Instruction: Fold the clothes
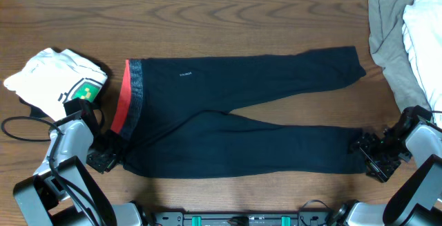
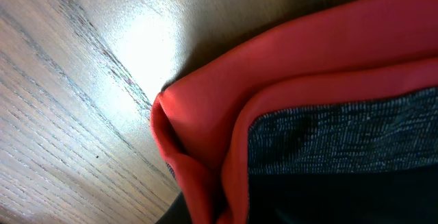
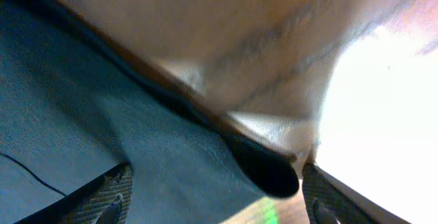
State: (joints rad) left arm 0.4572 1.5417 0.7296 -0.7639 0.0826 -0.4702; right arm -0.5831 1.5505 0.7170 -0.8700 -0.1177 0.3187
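The dark navy trousers [image 1: 242,115] lie flat across the table, with the grey, red-edged waistband [image 1: 128,98] at the left and both legs running right. My left gripper [image 1: 105,158] is at the waistband's near corner. In the left wrist view the red edge [image 2: 328,53] bunches into a pinched fold at the bottom; the fingers themselves are hidden. My right gripper [image 1: 366,153] is at the near leg's cuff. In the right wrist view its fingers [image 3: 215,200] are spread wide, with the cuff fabric [image 3: 102,114] lying between them.
A white shirt with a green print [image 1: 62,81] lies at the left beside the waistband. A heap of grey-beige and white garments [image 1: 404,39] fills the far right corner. A black cable [image 1: 21,126] loops at the left edge. The wooden table [image 1: 242,12] shows behind the trousers.
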